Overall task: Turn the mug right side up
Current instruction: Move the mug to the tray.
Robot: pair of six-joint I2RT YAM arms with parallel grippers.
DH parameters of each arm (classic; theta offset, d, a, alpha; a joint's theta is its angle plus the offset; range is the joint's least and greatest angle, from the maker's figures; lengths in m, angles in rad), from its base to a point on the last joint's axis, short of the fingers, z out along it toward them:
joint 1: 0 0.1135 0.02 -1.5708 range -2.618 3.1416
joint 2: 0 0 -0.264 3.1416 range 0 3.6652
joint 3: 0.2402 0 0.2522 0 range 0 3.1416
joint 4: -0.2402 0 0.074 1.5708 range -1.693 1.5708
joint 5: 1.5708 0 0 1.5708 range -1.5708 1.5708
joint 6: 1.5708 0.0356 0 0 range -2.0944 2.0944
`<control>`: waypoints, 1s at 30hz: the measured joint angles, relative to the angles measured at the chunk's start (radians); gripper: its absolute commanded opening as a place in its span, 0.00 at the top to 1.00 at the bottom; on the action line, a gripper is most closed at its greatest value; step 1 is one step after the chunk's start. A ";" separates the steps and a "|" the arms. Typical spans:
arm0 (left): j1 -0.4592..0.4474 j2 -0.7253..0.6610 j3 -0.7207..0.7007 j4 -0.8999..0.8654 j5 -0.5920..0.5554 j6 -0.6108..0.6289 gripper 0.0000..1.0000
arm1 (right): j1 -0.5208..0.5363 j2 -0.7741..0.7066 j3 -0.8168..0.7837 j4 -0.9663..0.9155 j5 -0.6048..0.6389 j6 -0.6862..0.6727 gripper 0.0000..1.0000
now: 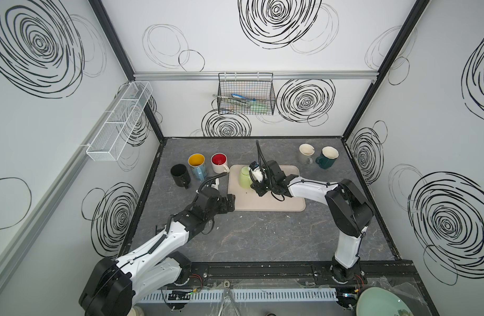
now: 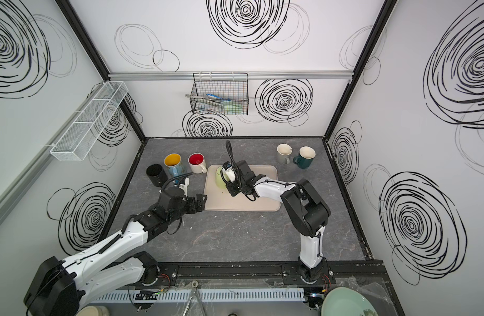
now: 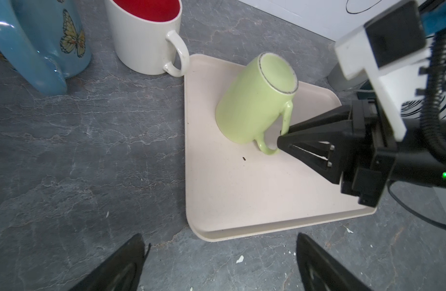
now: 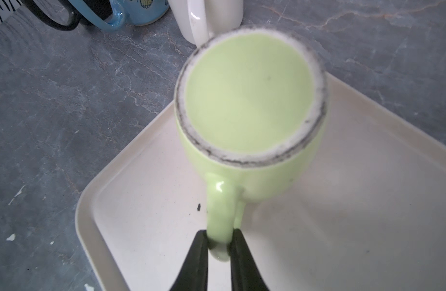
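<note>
Grey counter: one tray, six mugs; right fingers clamp green mug's handle, left fingers apart.

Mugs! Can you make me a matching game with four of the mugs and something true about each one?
Things
1. green mug
2. white mug
3. black mug
4. teal mug

Clues
A. red inside
B. stands right beside a grey mug
C. bottom up, handle pinched by the right pincer
D. farthest left of all the mugs

Pairs: 1-C, 2-A, 3-D, 4-B
</note>
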 measured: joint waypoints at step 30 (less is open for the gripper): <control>0.006 0.078 0.047 0.018 0.046 -0.002 0.04 | 0.054 -0.243 -0.212 0.181 -0.006 0.345 0.30</control>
